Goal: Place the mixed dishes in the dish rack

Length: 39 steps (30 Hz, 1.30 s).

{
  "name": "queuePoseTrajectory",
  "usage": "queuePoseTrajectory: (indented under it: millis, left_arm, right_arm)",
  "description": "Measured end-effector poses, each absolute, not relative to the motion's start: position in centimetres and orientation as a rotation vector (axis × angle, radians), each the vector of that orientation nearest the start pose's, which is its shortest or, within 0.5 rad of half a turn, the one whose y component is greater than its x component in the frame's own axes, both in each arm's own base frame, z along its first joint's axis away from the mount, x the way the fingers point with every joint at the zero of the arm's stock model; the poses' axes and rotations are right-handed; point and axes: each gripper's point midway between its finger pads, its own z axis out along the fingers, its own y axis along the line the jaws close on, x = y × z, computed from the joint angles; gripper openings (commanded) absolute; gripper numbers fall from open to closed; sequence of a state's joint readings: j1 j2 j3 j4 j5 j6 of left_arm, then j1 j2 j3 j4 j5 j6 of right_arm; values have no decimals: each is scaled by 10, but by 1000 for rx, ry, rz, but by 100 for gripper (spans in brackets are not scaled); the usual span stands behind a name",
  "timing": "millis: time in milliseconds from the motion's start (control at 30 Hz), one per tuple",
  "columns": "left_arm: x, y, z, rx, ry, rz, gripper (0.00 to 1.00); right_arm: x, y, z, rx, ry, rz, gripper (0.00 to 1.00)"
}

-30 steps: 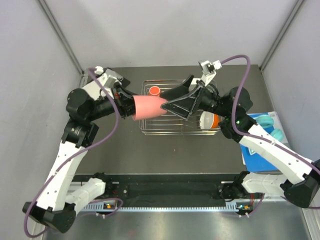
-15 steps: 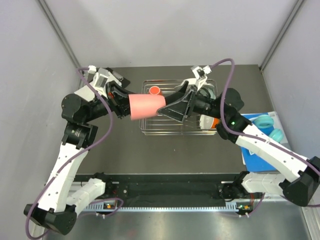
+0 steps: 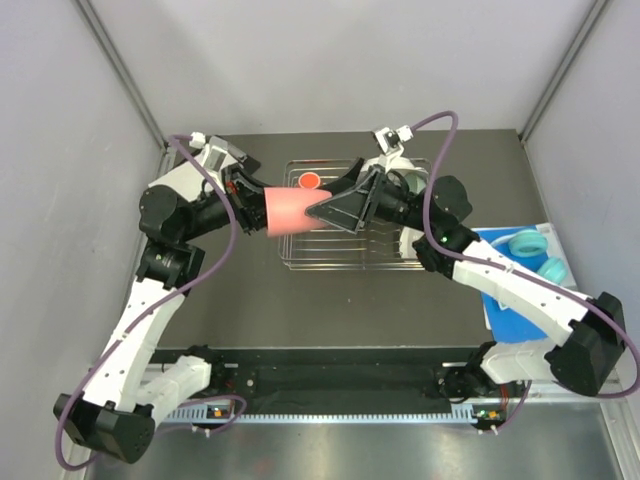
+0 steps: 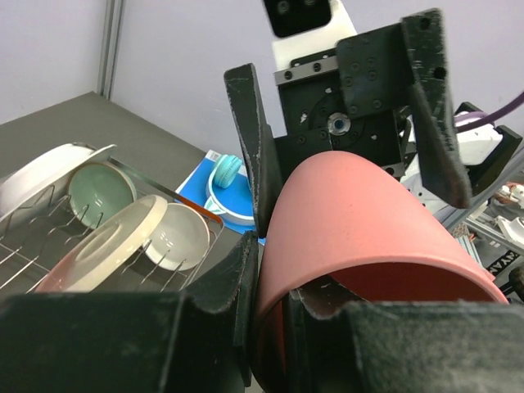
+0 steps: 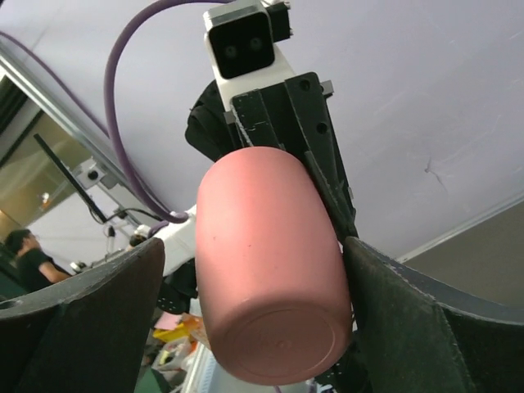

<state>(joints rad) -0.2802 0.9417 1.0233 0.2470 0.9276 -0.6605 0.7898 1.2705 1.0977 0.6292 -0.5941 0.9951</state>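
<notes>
The salmon-pink cup [image 3: 288, 210] hangs on its side above the left end of the dish rack [image 3: 330, 256]. My left gripper [image 3: 262, 208] is shut on its rim, one finger inside and one outside [image 4: 237, 286]. The cup's base [image 5: 282, 348] faces the right wrist camera. My right gripper [image 3: 322, 210] is open and straddles the base end: the right finger [image 5: 426, 327] lies close against the cup, the left finger [image 5: 82, 327] stands apart. In the left wrist view the rack [image 4: 24, 246] holds a mint green bowl [image 4: 102, 190] and a pink-and-cream plate [image 4: 102, 246] on edge.
A small round orange thing [image 3: 310, 182] sits at the rack's back left. A white plate [image 4: 37, 176] leans behind the bowl. A blue mat [image 3: 505, 300] with turquoise rings [image 3: 528, 243] lies at the right. Grey walls close in on both sides and the back.
My right gripper has moved left and its open fingers now flank the cup's base. The left gripper has kept its hold on the cup, shifting it slightly.
</notes>
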Motion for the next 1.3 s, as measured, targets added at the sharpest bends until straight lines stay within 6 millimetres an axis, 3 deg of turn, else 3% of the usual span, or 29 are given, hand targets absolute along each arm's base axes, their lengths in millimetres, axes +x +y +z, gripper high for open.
queuePoseTrajectory:
  millis: [67, 233, 300, 333, 367, 400, 467, 500, 600, 700, 800, 900, 967, 1033, 1200, 1300]
  left_arm:
    - [214, -224, 425, 613, 1389, -1345, 0]
    - [217, -223, 426, 607, 1386, -1342, 0]
    - [217, -223, 426, 608, 1385, -1342, 0]
    - [217, -223, 425, 608, 1386, -1342, 0]
    - [218, -224, 425, 608, 1388, -1343, 0]
    - [218, -223, 424, 608, 1390, -1342, 7]
    - [220, -223, 422, 606, 1396, -1329, 30]
    - [222, -222, 420, 606, 1403, -1310, 58]
    - [239, -214, 408, 573, 1467, -1187, 82]
    - [268, -183, 392, 472, 1558, -979, 99]
    - [286, -133, 375, 349, 1637, -796, 99]
    - [301, -64, 364, 153, 1689, -617, 99]
    - [304, -36, 352, 70, 1718, -551, 99]
    - [304, -28, 334, 49, 1755, -542, 99]
    - [305, -28, 255, 16, 1927, -639, 99]
    - [305, -29, 217, -20, 2038, -705, 99]
  right_arm:
    - [182, 365, 449, -485, 1343, 1874, 65]
    - [189, 371, 444, -456, 1357, 1914, 59]
    - [190, 371, 444, -455, 1357, 1914, 45]
    - [190, 371, 444, -454, 1359, 1914, 23]
    - [190, 371, 443, -452, 1361, 1915, 13]
    - [190, 371, 443, -451, 1363, 1915, 3]
    - [191, 371, 441, -452, 1372, 1910, 0]
    - [193, 370, 438, -455, 1386, 1900, 0]
    - [202, 371, 426, -464, 1497, 1829, 0]
    - [219, 367, 426, -486, 1628, 1658, 0]
    - [241, 356, 442, -496, 1683, 1440, 0]
    - [256, 348, 440, -515, 1731, 1276, 0]
    - [264, 348, 420, -532, 1801, 1185, 0]
    - [274, 354, 389, -559, 1897, 1088, 0]
    - [293, 388, 288, -708, 2157, 803, 0]
    - [297, 398, 238, -803, 2252, 646, 0]
